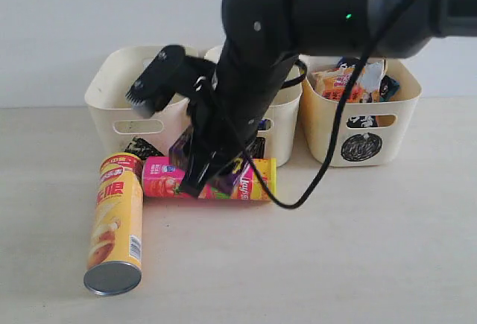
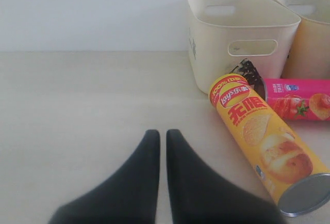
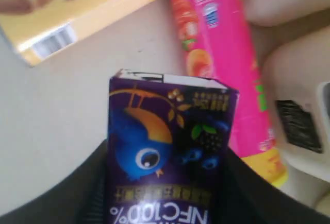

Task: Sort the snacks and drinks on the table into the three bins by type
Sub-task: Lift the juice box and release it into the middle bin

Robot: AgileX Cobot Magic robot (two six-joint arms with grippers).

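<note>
Right jaws clamped on purple carton (image 3: 170, 157), just above pink tube (image 1: 160, 179); contact unclear. Left jaws closed, empty, with yellow tube (image 2: 263, 141) lying beside them on tabletop (image 1: 358, 234).

Done: chip bags (image 1: 343, 82) in bin (image 1: 402, 126) well to the side of right jaws.

Remaining: carton, both tubes.

Arm hides middle bin (image 1: 282, 126) contents; second carton not located.

Yellow tube (image 2: 265, 154) (lying flat) near bin (image 2: 242, 44)

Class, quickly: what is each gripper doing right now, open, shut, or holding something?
Left gripper: shut, holding nothing.
Right gripper: shut on the dark purple drink carton.
</note>
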